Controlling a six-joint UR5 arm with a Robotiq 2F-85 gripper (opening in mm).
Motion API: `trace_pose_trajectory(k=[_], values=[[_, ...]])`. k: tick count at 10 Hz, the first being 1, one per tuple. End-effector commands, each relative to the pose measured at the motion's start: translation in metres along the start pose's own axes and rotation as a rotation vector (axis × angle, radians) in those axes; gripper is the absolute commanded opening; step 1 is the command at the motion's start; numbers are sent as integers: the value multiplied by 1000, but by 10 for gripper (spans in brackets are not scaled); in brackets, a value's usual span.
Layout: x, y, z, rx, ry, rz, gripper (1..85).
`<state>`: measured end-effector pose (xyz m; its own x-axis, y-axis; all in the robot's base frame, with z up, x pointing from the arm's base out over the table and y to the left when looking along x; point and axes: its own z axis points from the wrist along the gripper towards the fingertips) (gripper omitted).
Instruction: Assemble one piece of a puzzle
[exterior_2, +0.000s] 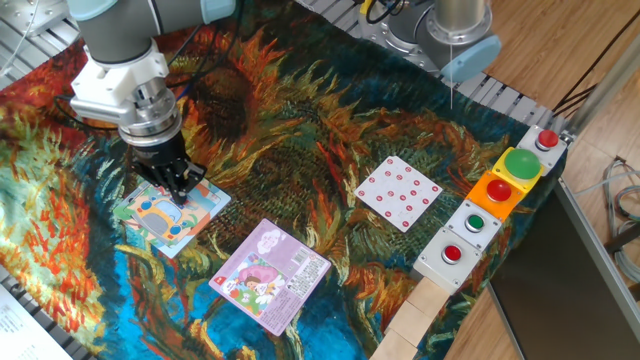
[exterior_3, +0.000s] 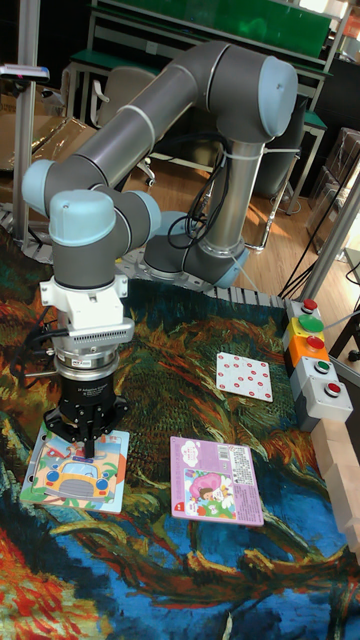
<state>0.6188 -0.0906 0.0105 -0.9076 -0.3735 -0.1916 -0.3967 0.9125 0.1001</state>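
Sunflower cloth (exterior_2: 300, 130); claw (exterior_3: 90, 452), seemingly closed, touches puzzle (exterior_3: 70, 478).

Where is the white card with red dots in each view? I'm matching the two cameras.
Fixed view: white card right of centre, left of the button boxes.
Tall fixed view: card at mid-right, again left of them.
Shared landmark: the big green button.

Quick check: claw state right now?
Claw: fingers close together, tips down on the puzzle; whether they pinch a piece cannot be told.
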Motion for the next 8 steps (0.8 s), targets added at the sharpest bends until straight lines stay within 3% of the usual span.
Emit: trace_pose_trajectory(k=[1, 8], values=[[3, -3, -1, -6, -9, 6, 13], [13, -5, -4, -13, -7, 3, 13]])
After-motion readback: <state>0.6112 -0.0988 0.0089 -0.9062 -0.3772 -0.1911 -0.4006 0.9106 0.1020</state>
